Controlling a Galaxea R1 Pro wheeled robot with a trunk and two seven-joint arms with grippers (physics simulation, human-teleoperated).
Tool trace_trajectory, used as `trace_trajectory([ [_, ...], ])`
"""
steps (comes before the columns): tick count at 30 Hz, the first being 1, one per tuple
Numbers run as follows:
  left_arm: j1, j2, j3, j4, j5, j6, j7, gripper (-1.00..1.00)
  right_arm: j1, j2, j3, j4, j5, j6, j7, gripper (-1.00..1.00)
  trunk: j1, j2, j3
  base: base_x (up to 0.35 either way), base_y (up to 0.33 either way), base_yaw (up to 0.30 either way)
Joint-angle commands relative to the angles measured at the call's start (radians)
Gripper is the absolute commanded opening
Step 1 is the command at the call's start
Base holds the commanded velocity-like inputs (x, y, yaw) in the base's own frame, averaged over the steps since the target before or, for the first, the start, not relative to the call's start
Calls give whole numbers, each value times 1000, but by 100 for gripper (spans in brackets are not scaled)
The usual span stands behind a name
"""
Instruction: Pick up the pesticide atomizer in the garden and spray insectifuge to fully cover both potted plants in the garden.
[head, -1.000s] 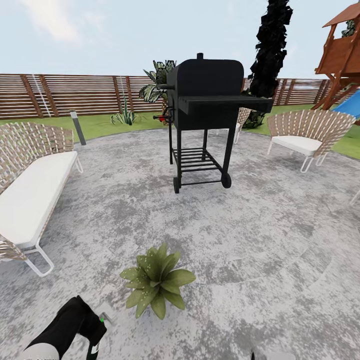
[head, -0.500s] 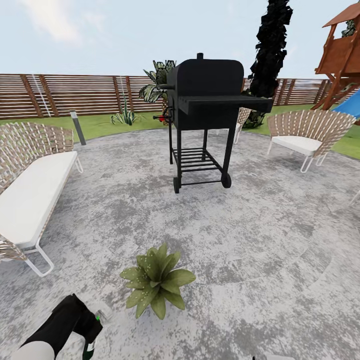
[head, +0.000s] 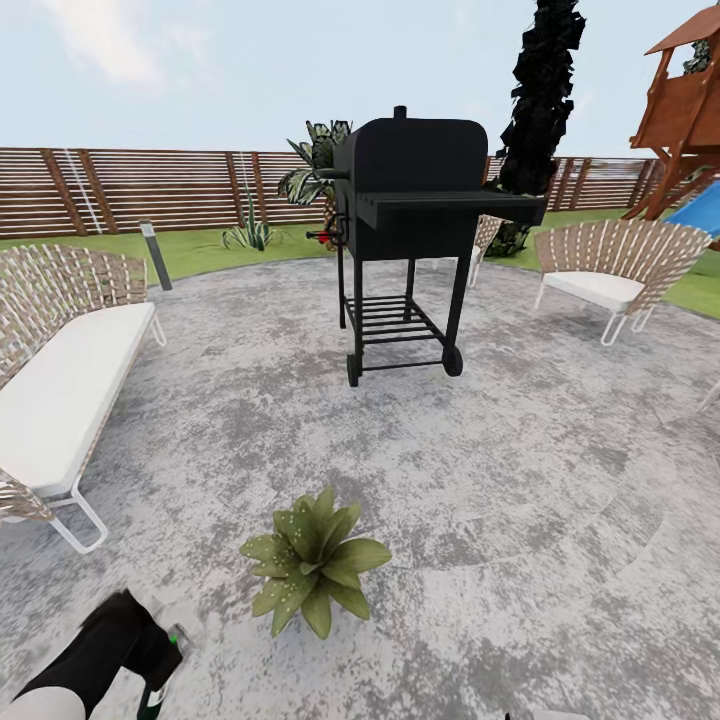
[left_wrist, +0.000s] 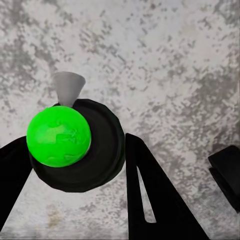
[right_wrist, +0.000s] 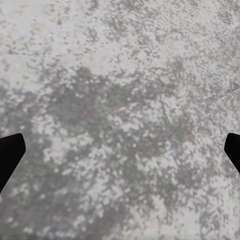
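The left gripper (left_wrist: 75, 165) is closed around the pesticide atomizer (left_wrist: 75, 145), one black finger pressing each side of the dark bottle. In the left wrist view the bottle is seen end-on, with a bright green round cap and a pale nozzle; no label or writing is legible. In the head view the bottle (head: 162, 672) sits at the lower left corner. One potted plant (head: 313, 570) stands on the grey stone patio (head: 520, 470), lower centre; its pot is hidden under the leaves. The right gripper (right_wrist: 120, 155) is spread wide over bare stone, holding nothing.
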Motion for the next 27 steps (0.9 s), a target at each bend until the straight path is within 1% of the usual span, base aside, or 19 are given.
trace_trajectory([
  [1, 1, -2, 2, -1, -6, 4, -6, -100, -1, 0, -7, 1, 11, -3, -4, 100, 0, 0, -1, 0, 0, 0],
  [8, 1, -24, 5, 0, 13, 4, -4, -100, -1, 0, -7, 1, 11, -3, -4, 100, 0, 0, -1, 0, 0, 0],
  [11, -5, -39, 7, -13, 47, 6, -5, -100, -1, -1, -8, 1, 10, -3, -4, 100, 0, 0, -1, 0, 0, 0],
  [13, -9, -41, 8, -14, 57, 7, -6, -100, -1, -8, -11, -3, 9, -4, -4, 100, 0, 0, -1, 0, -47, 0],
  [14, -10, -42, 8, -14, 60, 7, -6, -100, -1, -11, -12, -22, 8, -6, -4, 100, 0, 0, -1, -44, -155, 0],
  [17, -11, -40, 10, -15, 62, 8, -5, -100, -1, -12, -10, -125, 7, -8, -2, 100, 0, 0, -1, -141, -220, 0],
  [18, -11, -40, 11, -15, 62, 8, -5, -100, -1, -12, -7, -136, 8, -8, -1, 100, 0, 0, -1, -174, -238, 0],
  [23, -13, -40, 12, -15, 62, 11, -4, -100, -1, -13, -1, -153, 14, -9, 0, 100, 0, 0, -1, -185, -243, 0],
  [27, -13, -42, 15, -15, 66, 14, -3, -100, -1, -15, -1, -154, 14, -9, 0, 100, 0, 0, -1, -45, -264, 0],
])
